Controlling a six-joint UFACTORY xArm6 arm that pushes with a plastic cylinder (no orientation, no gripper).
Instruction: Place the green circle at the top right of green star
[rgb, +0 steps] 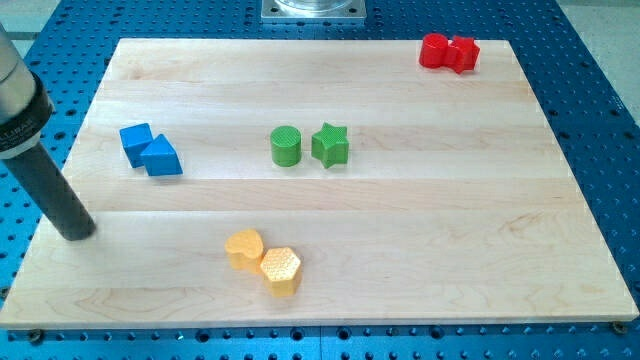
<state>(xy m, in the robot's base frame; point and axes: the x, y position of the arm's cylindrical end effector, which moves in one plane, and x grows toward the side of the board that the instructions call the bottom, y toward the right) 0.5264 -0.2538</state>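
far left of the view: the dark rod comes down from the upper left corner, and my tip (77, 232) sits on the wooden board (420, 260) close to its left edge, low in the view. there is no gripper on this arm, so nothing to open or close; the tip touches no block.

next, right of the tip and higher: two blue blocks, a blue cube (135, 143) and a blue wedge (162, 158), touching each other.

lower centre: an orange heart (243, 248) and an orange hexagon (281, 270), touching, near the view's bottom.

centre: the green circle (286, 146) stands just left of the green star (330, 145), the two very close, perhaps touching; level with each other.

far right, view's top: a pair of red blocks (449, 52) pressed together, shapes hard to make out.

the relation that matters: the circle lies up and to the right of the tip, well apart, with the blue pair near that line. the circle is on the wrong side of the star. my judgement is that it has to go around the star, probably over its top, to end at the upper right, so the tip would need to get at the circle from below or from its left without nudging the star.
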